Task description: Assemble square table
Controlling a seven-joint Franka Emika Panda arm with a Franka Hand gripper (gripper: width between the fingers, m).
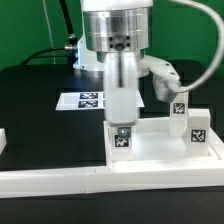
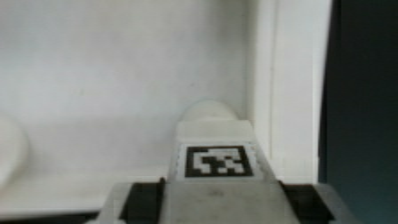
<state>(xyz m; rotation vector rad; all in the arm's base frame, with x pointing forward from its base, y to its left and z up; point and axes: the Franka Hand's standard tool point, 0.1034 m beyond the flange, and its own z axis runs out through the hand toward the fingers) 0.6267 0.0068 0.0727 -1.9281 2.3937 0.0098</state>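
Observation:
The white square table top (image 1: 160,150) lies flat at the exterior view's right, behind the barrier wall. Two white tagged legs (image 1: 180,108) (image 1: 198,131) stand upright along its right side. My gripper (image 1: 121,126) points straight down over the top's near left corner, shut on a third white tagged leg (image 1: 122,140) that it holds upright there. In the wrist view the leg (image 2: 219,150) sits between my dark fingers (image 2: 151,206), with my gripper (image 2: 222,200) above the top's flat floor (image 2: 125,80), close to its raised rim (image 2: 285,80). Whether the leg touches the top is hidden.
The long white barrier wall (image 1: 90,182) runs across the front. The marker board (image 1: 83,100) lies on the black table behind my arm. A white block (image 1: 3,141) shows at the left edge. A curved white edge (image 2: 7,150) shows at the wrist view's border.

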